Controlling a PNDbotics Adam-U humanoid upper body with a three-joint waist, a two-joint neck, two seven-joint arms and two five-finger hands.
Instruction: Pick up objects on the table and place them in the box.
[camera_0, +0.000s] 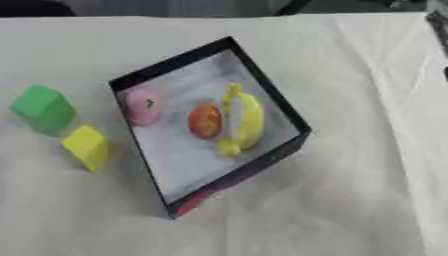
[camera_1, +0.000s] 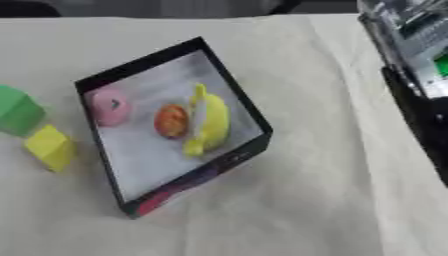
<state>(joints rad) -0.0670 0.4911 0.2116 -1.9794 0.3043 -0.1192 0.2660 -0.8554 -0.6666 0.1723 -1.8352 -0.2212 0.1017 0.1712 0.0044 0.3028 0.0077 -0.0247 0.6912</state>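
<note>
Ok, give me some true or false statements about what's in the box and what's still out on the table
1. The black-walled box holds a yellow-and-white toy. True.
2. The green block lies inside the box. False: it sits on the white tablecloth, left of the box.
3. The yellow block is outside the box. True.
4. The box is empty. False: a pink round fruit and a red-orange round fruit also lie inside.

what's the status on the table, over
One hand in view. Box holds pink fruit, orange fruit, yellow-and-white toy. Green block and yellow block wait left of it, path unobstructed.
</note>
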